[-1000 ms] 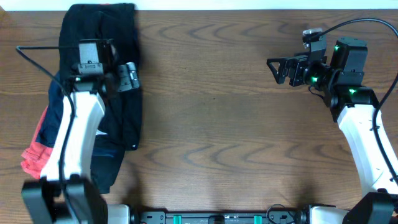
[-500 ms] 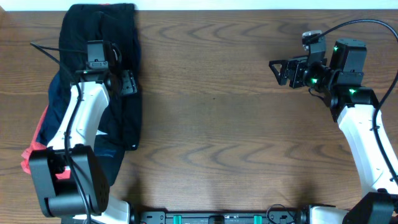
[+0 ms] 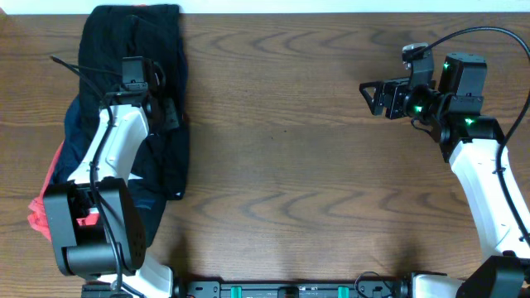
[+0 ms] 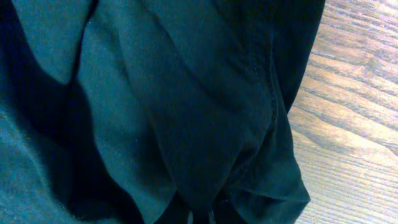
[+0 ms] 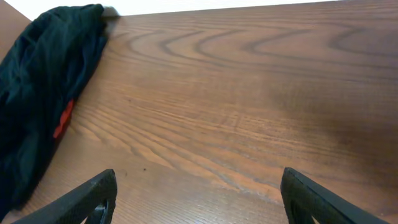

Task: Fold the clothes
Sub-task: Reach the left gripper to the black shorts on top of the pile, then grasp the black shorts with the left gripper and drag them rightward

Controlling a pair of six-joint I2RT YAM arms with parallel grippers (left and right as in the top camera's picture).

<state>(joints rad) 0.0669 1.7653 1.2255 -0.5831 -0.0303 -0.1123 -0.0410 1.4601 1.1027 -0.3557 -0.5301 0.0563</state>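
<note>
A pair of black shorts point(image 3: 124, 33) lies crumpled at the far left edge of a wooden table point(image 3: 281, 165). It is heaped with a navy-blue garment point(image 3: 79, 136) and a red-orange garment point(image 3: 45, 207) that pokes out at the pile's near end. The left gripper point(image 3: 168, 112) points down into the right-hand side of the pile, its tip pressed against the dark cloth just inside the fabric's edge. Seen from the left wrist, folds of the black shorts point(image 4: 186, 112) fill nearly the whole frame, with a stitched seam running down toward a rumpled corner and bare table point(image 4: 354, 124) showing only at the right. The cloth hides the fingers almost entirely, but that gripper's jaws are shut, pinching fabric.

Across the table, the right gripper point(image 3: 368, 95) hangs above bare wood at the far right, well apart from the clothes and facing them. Its wrist camera shows its jaws spread wide with nothing between them, the right gripper point(image 5: 199, 183) framing open tabletop. One dark finger point(image 5: 93, 199) sits at each lower corner of that view. The black shorts point(image 5: 50, 68) appear in the upper left corner, a strip of red-orange garment point(image 5: 62, 118) showing among the folds.
</note>
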